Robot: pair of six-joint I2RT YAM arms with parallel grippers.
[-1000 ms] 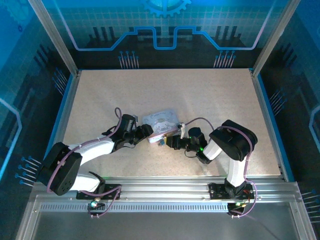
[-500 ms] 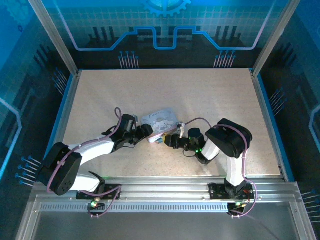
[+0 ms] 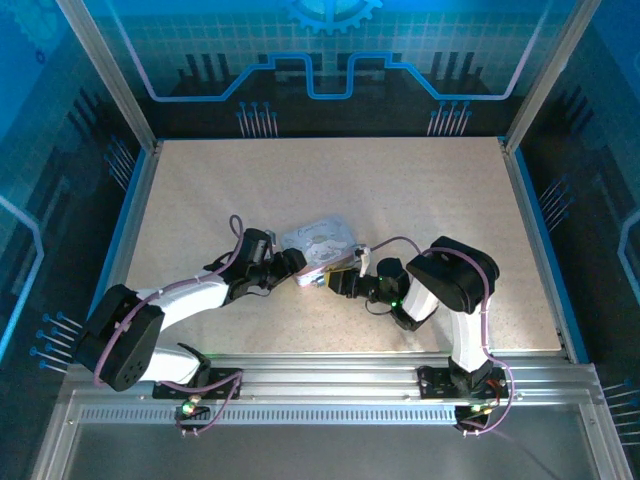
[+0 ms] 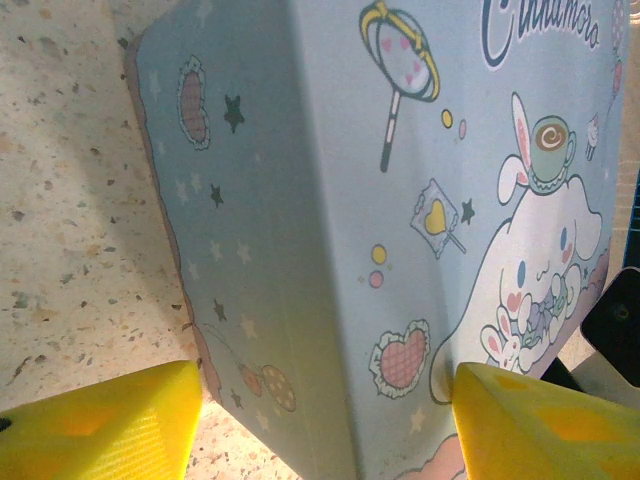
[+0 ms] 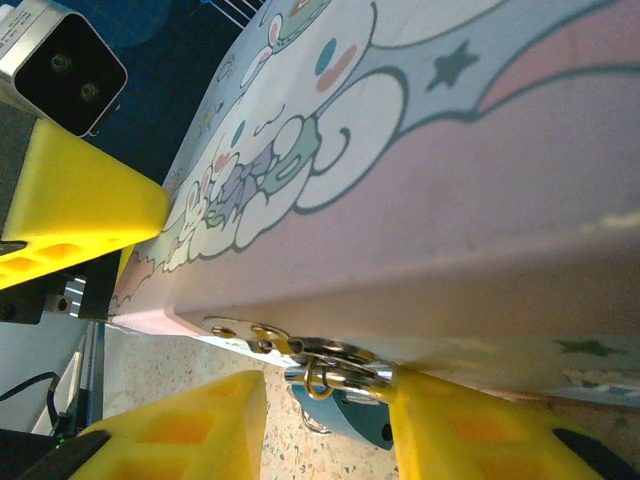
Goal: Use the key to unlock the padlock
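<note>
The left pincer (image 4: 325,410) clamped the cartoon tin (image 4: 330,200) on the counter (image 3: 420,190). The padlock (image 5: 338,380) hung at the tin's lower edge, between the spread, open fingers of the right pincer (image 5: 325,405), tin wall crowding above.

The right pincer (image 3: 333,282) crept leftward over the counter (image 3: 250,190), closing in on the near edge of the tin (image 3: 318,240). The right arm's elbow (image 3: 455,275) swung left with it and moved slightly away from the base. The cable (image 3: 395,241) looping over that wrist shifted left too.
</note>
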